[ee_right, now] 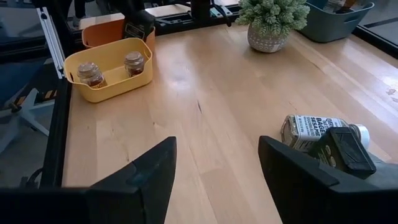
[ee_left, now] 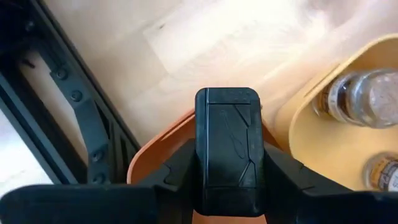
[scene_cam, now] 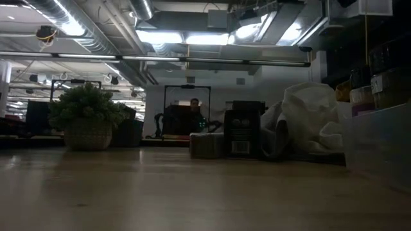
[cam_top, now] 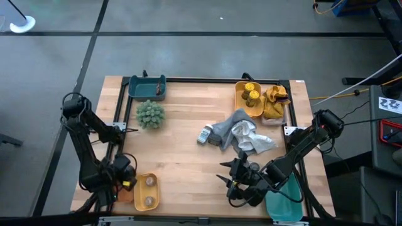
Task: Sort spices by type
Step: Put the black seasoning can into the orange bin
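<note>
Right gripper (ee_right: 214, 180): fingers spread, nothing between them, well above the desk (cam_top: 188, 157). Ahead and to one side of the fingers lie a clear jar w/ printed label (ee_right: 314, 132) and a dark tin (ee_right: 342, 149), touching each other, both beside the grey and white cloths (cam_top: 242, 135).

Risk: jar and tin sit so close that closing on one may catch or shove the other; the jar lies on its side and could roll. Cloth edge may snag a finger.

Left gripper (ee_left: 227, 205): fingers closed on a black box. It sits over an orange bin (ee_left: 155, 158), next to the yellow bin (cam_top: 146, 190) holding two jars.

Hidden: contents under the cloths; labels too small to read, so spice types are uncertain. More yellow-lidded jars (cam_top: 250, 94) fill the far yellow bin.
</note>
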{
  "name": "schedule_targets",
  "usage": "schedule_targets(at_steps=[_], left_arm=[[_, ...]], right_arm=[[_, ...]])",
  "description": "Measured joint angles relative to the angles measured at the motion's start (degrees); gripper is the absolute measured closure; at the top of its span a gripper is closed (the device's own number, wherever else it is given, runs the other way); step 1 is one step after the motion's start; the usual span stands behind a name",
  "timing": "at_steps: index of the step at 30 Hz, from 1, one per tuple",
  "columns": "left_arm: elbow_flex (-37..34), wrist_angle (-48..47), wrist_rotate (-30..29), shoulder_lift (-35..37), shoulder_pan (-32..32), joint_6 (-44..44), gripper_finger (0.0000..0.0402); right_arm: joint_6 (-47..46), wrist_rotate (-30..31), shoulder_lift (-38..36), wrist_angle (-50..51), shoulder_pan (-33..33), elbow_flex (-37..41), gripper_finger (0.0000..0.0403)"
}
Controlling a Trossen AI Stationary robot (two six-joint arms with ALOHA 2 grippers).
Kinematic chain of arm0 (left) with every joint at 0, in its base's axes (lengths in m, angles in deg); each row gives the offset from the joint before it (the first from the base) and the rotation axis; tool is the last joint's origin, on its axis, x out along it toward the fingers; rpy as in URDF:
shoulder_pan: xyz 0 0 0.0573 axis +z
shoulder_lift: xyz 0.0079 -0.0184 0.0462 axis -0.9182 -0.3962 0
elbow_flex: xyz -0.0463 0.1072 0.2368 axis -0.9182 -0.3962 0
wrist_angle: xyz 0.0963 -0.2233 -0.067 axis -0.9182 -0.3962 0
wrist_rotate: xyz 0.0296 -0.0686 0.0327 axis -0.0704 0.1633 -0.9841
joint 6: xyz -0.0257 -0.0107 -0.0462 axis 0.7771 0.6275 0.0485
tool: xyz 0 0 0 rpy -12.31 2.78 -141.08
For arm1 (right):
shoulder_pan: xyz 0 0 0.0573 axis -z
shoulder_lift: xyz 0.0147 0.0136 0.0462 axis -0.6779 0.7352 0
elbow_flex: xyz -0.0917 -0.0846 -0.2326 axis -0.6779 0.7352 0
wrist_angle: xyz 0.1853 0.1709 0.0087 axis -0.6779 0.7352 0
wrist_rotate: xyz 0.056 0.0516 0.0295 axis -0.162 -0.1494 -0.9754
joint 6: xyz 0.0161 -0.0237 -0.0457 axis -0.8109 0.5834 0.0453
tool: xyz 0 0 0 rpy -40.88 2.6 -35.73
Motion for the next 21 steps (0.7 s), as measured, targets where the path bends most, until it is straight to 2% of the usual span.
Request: schedule_targets(at_steps=[8,13,16,21], left_arm=[[-0.26,-2.65,-5.07,0.0,0.12,2.57,0.0286],[-2.25,-1.78,-5.06,-1.02,0.12,5.58,0.0277],[-2.43,-1.74,-5.14,-2.22,0.16,5.47,0.0262],[-2.43,2.03,-5.04,-2.99,0.16,2.92,0.0259]], right_arm=[[0.58,0.0,0.0,0.0,0.0,0.0,0.0175],[1.4,0.0,0.0,-0.04,-0.04,0.0,0.0175],[1.42,0.0,0.0,-0.05,-0.04,0.0,0.0175],[1.5,0.0,0.0,-0.04,-0.04,0.0,0.0175]])
